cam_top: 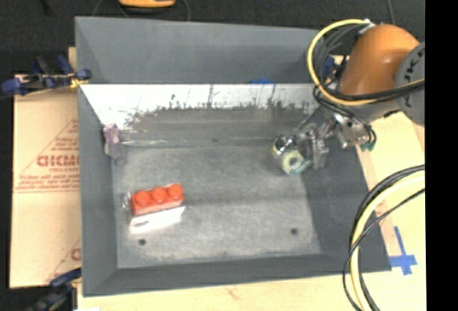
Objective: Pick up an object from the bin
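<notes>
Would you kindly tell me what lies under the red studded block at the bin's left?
A white flat piece shows along the near side of the red studded block and seems to run under it; how far is covered by the block.

— Where is the gripper?
— The gripper (306, 147) sits low at the right side of the bin (215, 238), under the arm's orange cover (379, 59). It is right against a small pale ring-shaped thing (290, 161).
— And the rest of the floor?
— A red block (154, 201) with three round studs on a white base lies well apart, at the lower left. A small purple piece (111, 136) stands by the left wall.
</notes>
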`<state>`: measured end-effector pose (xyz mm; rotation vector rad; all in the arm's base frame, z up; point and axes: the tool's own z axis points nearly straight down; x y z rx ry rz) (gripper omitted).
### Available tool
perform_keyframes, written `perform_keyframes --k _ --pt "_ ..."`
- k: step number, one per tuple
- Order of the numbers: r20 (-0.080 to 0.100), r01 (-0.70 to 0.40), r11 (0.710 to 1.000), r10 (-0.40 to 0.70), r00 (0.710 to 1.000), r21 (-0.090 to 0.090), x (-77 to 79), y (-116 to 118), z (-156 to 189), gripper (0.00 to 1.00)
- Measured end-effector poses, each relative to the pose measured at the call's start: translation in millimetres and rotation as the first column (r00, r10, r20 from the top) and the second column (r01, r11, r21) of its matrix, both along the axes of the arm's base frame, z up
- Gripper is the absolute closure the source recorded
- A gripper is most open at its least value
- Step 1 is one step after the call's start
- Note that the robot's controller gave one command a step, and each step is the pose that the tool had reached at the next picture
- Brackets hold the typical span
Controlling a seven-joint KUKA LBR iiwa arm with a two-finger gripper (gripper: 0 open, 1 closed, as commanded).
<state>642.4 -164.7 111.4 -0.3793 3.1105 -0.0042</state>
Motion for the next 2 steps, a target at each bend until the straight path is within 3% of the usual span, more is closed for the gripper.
perform_keyframes --k 1,2 --pt "0.002 0.002 1.000 -0.002 1.000 -0.001 2.5 -1 44 1.00" --pt "0.000 0.004 1.000 -0.004 1.000 -0.001 4.2 -2 64 1.00"
